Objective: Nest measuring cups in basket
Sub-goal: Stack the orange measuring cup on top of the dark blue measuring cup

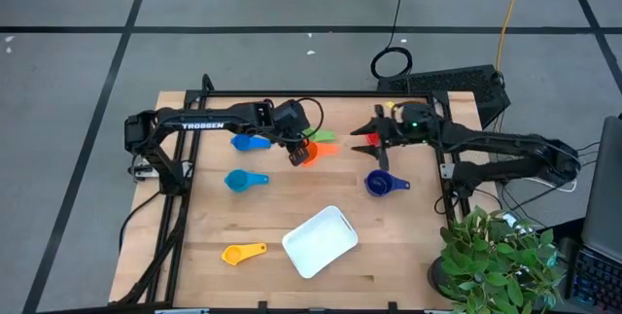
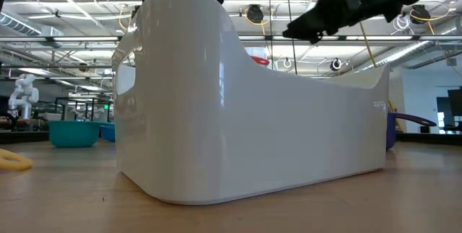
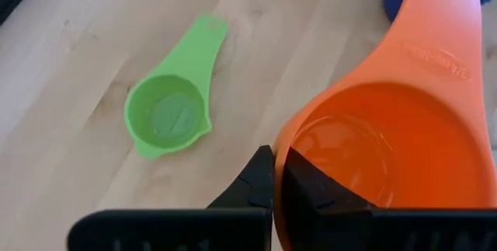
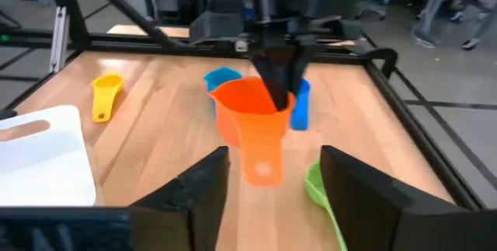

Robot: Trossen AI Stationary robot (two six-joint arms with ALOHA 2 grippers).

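Observation:
My left gripper (image 1: 296,156) is shut on an orange measuring cup (image 1: 311,150), lifted above the middle of the table. Just past it on the far side, a green cup (image 3: 167,115) lies on the wood on its base. My right gripper (image 4: 272,196) hangs open a little to the right of the orange cup, pointing at it, with nothing between its fingers. A bit of red (image 1: 372,140) shows under the right gripper. Two blue cups (image 1: 250,142) (image 1: 245,180), a navy cup (image 1: 384,184) and a yellow cup (image 1: 243,252) lie on the table. The white basket (image 1: 319,241) stands near the front edge. My left gripper pinches the orange cup's bowl wall at the rim (image 3: 283,154), on the side opposite the handle. One finger (image 3: 318,193) is inside the bowl and one outside. The fingers slant down from the table's left. The cup is lifted clear, with its handle (image 4: 262,165) drooping away from the gripper.
The basket (image 2: 253,117) fills most of the low view, with the navy cup (image 2: 404,121) behind its right end. A potted plant (image 1: 496,261) stands at the table's front right corner. Bare wood lies between the basket and the cups.

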